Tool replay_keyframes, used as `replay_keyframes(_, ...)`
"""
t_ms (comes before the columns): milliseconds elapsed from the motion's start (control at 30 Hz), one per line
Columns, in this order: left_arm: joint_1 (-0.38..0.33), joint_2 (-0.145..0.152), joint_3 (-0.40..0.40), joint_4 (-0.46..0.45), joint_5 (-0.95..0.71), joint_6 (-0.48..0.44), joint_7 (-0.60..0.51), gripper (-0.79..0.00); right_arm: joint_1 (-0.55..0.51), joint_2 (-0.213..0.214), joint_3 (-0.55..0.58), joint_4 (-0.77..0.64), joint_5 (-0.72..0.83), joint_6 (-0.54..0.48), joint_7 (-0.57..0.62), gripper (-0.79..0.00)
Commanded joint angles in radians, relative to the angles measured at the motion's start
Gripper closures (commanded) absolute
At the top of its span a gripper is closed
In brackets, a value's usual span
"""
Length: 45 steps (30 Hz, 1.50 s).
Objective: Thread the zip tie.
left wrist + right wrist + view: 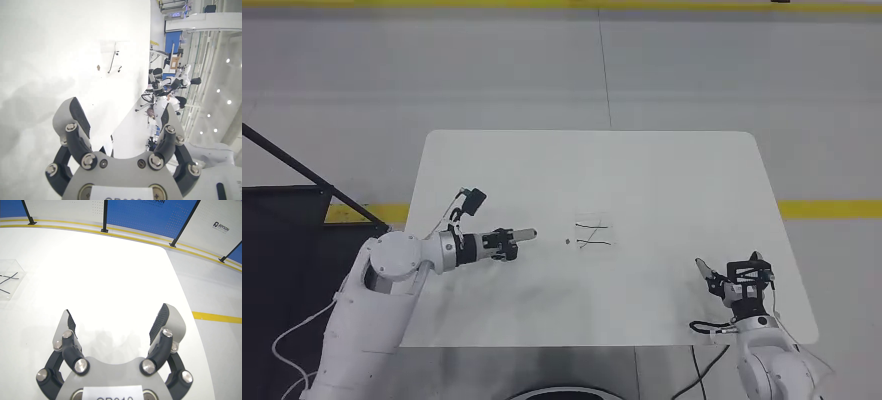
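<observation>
Three thin black zip ties (592,235) lie loose in a shallow clear tray (592,218) at the middle of the white table (672,180). My left gripper (526,235) hovers just left of the tray, pointing at it. In the left wrist view that gripper (121,111) is open and holds nothing, with the zip ties (113,58) well beyond its fingertips. My right gripper (733,268) sits near the table's front right corner. It is open and empty (117,317), and the tray (14,266) with the zip ties (10,277) lies far off to its side.
A small brown speck (569,241) lies on the table between the left gripper and the tray, also seen in the left wrist view (98,67). Yellow floor tape (832,208) runs beyond the table's right edge.
</observation>
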Motion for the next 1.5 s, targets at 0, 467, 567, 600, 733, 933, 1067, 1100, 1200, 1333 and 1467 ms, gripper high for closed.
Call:
replay_keyframes(0, -0.035, -0.002, 0.020, 0.038, -0.038, 0.030, -0.018, -0.785, 0.000, 0.000, 0.000, 0.000, 0.000, 0.000, 0.000, -0.785)
replay_keyframes(467, -0.036, -0.007, 0.070, 0.015, 0.040, 0.051, 0.112, -0.785, 0.000, 0.000, 0.000, 0.000, 0.000, 0.000, 0.000, -0.785)
replay_keyframes(567, -0.053, -0.013, 0.119, 0.007, 0.071, 0.058, 0.165, -0.785, 0.000, 0.000, 0.000, 0.000, 0.000, 0.000, 0.000, -0.785)
replay_keyframes(600, -0.061, -0.016, 0.134, 0.008, 0.078, 0.056, 0.187, -0.785, 0.000, 0.000, 0.000, 0.000, 0.000, 0.000, 0.000, -0.785)
replay_keyframes(733, -0.101, -0.024, 0.196, 0.030, 0.135, 0.052, 0.244, -0.628, 0.000, 0.000, 0.000, 0.000, 0.000, 0.000, 0.000, -0.785)
replay_keyframes(933, -0.151, -0.036, 0.269, 0.068, 0.197, 0.058, 0.297, -0.471, 0.000, 0.000, 0.000, 0.000, 0.000, 0.000, 0.000, -0.785)
replay_keyframes(1067, -0.174, -0.042, 0.305, 0.089, 0.228, 0.058, 0.322, -0.477, 0.000, 0.000, 0.000, 0.000, 0.000, 0.000, 0.000, -0.785)
replay_keyframes(1100, -0.178, -0.044, 0.315, 0.092, 0.238, 0.060, 0.329, -0.480, 0.000, 0.000, 0.000, 0.000, 0.000, 0.000, 0.000, -0.785)
replay_keyframes(1200, -0.193, -0.049, 0.337, 0.102, 0.239, 0.063, 0.333, -0.493, 0.000, 0.000, 0.000, 0.000, 0.000, 0.000, 0.000, -0.785)
replay_keyframes(1333, -0.216, -0.056, 0.362, 0.119, 0.241, 0.071, 0.328, -0.422, 0.000, 0.000, 0.000, 0.000, 0.000, 0.000, 0.000, -0.785)
replay_keyframes(1467, -0.238, -0.062, 0.385, 0.137, 0.247, 0.081, 0.329, -0.372, 0.000, 0.000, 0.000, 0.000, 0.000, 0.000, 0.000, -0.785)
